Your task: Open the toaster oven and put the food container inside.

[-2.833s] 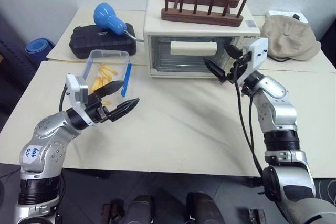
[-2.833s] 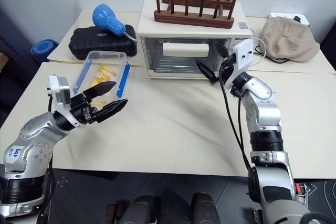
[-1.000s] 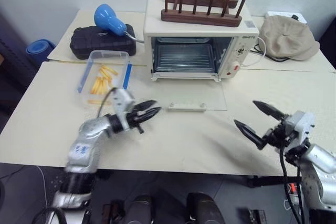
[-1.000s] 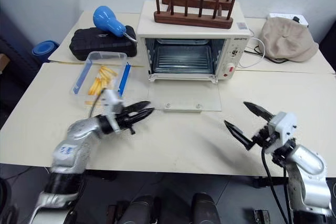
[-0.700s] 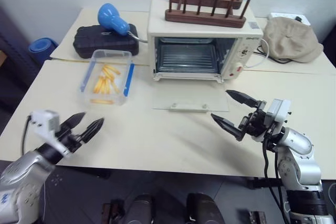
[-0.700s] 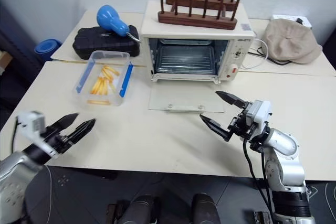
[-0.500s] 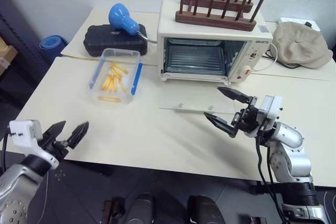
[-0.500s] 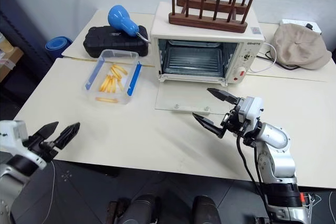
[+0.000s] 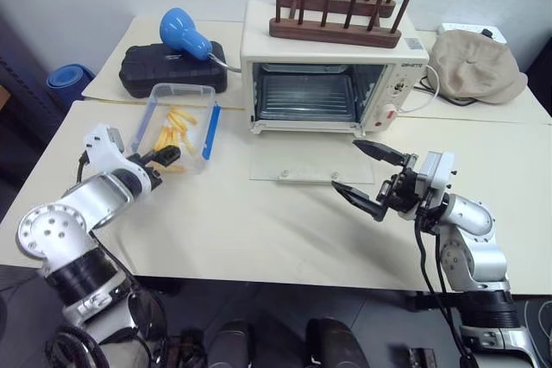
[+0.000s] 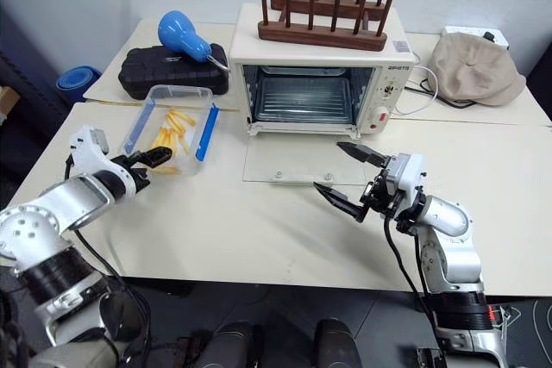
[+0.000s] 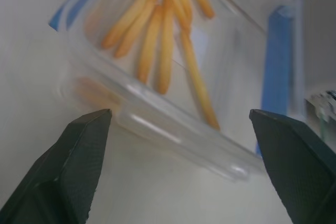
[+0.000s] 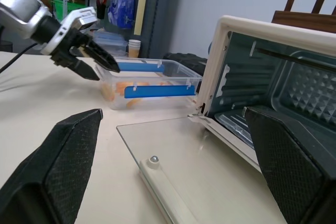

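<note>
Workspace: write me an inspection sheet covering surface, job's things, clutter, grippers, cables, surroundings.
Surface: cream table.
Job's things: toaster oven with its glass door folded down flat; food container left of it, on the table.
Clutter: wooden rack atop oven; black case, blue bulb, beige cap.
Grippers: left gripper open at the container's near end; right gripper open, empty, by the door.
Cables: oven cord.
Surroundings: blue roll.
</note>
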### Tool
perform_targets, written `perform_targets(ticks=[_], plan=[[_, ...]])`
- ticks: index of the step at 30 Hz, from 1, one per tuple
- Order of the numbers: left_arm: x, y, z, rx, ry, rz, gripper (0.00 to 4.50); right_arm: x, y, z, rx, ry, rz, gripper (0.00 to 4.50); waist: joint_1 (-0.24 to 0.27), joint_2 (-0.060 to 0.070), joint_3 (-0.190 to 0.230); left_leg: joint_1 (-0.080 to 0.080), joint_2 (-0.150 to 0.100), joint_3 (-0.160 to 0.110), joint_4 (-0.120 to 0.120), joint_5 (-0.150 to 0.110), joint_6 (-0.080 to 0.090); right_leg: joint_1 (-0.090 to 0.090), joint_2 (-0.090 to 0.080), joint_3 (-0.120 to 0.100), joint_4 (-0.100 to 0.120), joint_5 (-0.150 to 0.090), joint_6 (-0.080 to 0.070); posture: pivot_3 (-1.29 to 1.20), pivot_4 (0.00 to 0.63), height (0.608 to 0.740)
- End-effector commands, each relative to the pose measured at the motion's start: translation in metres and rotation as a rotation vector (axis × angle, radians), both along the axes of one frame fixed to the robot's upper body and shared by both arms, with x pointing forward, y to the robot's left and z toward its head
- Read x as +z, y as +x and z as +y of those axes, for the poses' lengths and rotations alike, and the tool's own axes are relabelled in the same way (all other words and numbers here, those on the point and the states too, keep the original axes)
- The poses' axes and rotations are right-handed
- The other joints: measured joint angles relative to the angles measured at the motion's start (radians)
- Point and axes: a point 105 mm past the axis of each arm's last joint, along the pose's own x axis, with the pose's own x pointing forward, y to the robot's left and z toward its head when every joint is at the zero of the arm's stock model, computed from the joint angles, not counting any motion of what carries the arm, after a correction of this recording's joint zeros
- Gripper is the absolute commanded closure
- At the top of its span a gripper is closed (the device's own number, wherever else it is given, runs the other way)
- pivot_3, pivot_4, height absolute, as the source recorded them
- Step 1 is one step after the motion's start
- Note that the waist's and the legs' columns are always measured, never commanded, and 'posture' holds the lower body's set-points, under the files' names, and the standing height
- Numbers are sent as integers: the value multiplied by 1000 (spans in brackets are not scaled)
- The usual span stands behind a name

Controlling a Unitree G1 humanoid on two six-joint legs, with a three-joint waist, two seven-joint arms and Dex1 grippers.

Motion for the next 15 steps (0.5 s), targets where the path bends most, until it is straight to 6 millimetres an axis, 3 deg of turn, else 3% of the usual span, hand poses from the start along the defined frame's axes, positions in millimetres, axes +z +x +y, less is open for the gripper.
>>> perform_targets(ticks=[1,3,6,11,15], plan=[[10,14,1,48,-36,-17,61,9,-7,6,8,7,-40,0,1,0,0,0,0,0,0,0,0,0,0,0,0,0,0,0,150,740],[8,17,0,44,-41,7,61,10,-9,7,1,9,-40,0,3,-1,0,0,0,0,0,0,0,0,0,0,0,0,0,0,150,740],[3,17,2,38,-23,54,636,11,-9,6,-11,11,-41,0,3,-1,0,-1,0,0,0,0,0,-1,0,0,0,0,0,0,150,740],[11,23,22,93,33,60,2156,11,-8,5,-39,14,-48,0,-2,-1,0,0,0,1,-1,0,-1,-1,0,1,0,0,0,0,150,740],[33,28,42,122,69,22,3343,9,-9,4,-54,14,-47,0,-1,-1,1,0,0,2,-1,0,-1,-2,1,1,0,0,0,0,150,740]])
